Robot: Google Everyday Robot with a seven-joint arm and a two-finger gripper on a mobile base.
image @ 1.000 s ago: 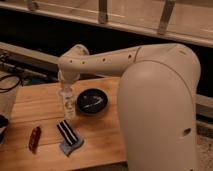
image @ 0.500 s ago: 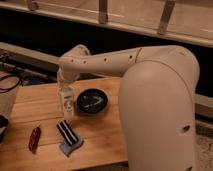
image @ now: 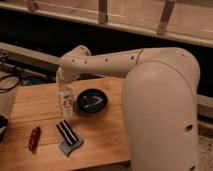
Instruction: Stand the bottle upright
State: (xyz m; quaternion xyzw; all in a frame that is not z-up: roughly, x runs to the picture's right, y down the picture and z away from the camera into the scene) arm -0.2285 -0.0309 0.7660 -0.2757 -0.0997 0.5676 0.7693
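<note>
- Gripper hangs above the bench, left of centre and just left of the black bowl.
- No bottle stands under the gripper; whether it grasps or has let go, I cannot tell.
- To finish well: make sure the base sits flat, release gently, then lift straight up without nudging it toward the bowl.
- The bowl shows pale glints inside; contents unclear.
- Nearer lie a red object and a striped item on a grey cloth.
</note>
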